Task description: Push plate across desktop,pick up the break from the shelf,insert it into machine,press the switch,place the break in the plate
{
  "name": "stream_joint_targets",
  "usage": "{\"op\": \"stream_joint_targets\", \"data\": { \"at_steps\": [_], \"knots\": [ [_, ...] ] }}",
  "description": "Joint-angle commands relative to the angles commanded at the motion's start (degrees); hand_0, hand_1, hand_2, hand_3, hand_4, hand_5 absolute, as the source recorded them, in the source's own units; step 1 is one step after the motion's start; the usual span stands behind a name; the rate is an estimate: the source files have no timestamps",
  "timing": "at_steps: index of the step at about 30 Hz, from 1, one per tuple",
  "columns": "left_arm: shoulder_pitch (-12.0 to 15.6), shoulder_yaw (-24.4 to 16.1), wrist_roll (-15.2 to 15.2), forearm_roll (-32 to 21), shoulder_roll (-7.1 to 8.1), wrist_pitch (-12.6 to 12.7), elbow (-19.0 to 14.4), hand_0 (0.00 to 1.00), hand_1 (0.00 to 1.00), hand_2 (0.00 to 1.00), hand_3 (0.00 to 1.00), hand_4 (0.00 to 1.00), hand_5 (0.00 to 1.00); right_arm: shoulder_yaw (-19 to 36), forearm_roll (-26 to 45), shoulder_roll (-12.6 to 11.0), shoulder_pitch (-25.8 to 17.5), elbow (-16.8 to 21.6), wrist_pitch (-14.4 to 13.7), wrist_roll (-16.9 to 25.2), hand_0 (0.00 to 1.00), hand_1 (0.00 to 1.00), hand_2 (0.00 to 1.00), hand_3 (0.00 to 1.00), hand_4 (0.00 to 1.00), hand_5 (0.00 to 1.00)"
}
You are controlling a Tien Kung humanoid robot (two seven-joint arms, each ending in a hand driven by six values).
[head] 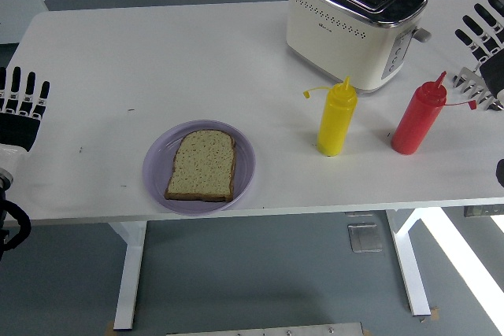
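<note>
Both hands hold nothing; bread lies on the plate near the table's front edge.

At the left edge my left hand (20,106) is over the white table (157,60) with its fingers straight and a little spread, well apart from everything else. My right hand (482,37) comes in at the right edge, fingers also stretched out and empty, near the toaster (350,25) but not touching it. One slice of bread (202,165) lies flat on the purple plate (244,164). Both slots on top of the toaster look empty, and its lever sticks out on the side toward my right hand. In front of the toaster a yellow squeeze bottle (336,118) and a red squeeze bottle (418,116) stand upright, apart from each other. A metal rack (475,88) shows partly at the right edge, just beside the red bottle's cap.
</note>
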Motion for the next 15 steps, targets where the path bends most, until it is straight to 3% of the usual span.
{"op": "stream_joint_targets", "data": {
  "at_steps": [6, 7, 12, 13, 15],
  "knots": [
    [-0.02, -0.04, -0.02, -0.01, 0.01, -0.02, 0.04, 0.833, 0.775, 0.768, 0.813, 0.812, 0.967, 0.03, -0.08, 0.0, 0.0, -0.08, 0.12, -0.12, 0.758, 0.72, 0.699, 0.552, 0.768, 0.456],
    [-0.02, -0.04, -0.02, -0.01, 0.01, -0.02, 0.04, 0.833, 0.776, 0.77, 0.813, 0.812, 0.965, 0.03, -0.08, 0.0, 0.0, -0.1, 0.14, -0.13, 0.758, 0.72, 0.699, 0.645, 0.767, 0.454],
    [-0.01, -0.03, -0.01, -0.03, 0.03, -0.04, 0.06, 0.833, 0.776, 0.77, 0.813, 0.812, 0.965, 0.01, -0.06, 0.01, -0.05, -0.16, 0.23, -0.17, 0.758, 0.72, 0.699, 0.645, 0.767, 0.454],
    [0.0, -0.02, -0.01, -0.04, 0.03, -0.05, 0.05, 0.833, 0.776, 0.77, 0.813, 0.812, 0.967, 0.01, -0.05, 0.0, -0.06, -0.17, 0.23, -0.18, 0.758, 0.719, 0.698, 0.712, 0.766, 0.451],
    [0.01, -0.02, 0.0, -0.05, 0.03, -0.06, 0.06, 0.833, 0.776, 0.77, 0.813, 0.812, 0.967, 0.02, -0.03, 0.0, -0.09, -0.18, 0.24, -0.17, 0.758, 0.719, 0.698, 0.712, 0.766, 0.451]
  ]
}}
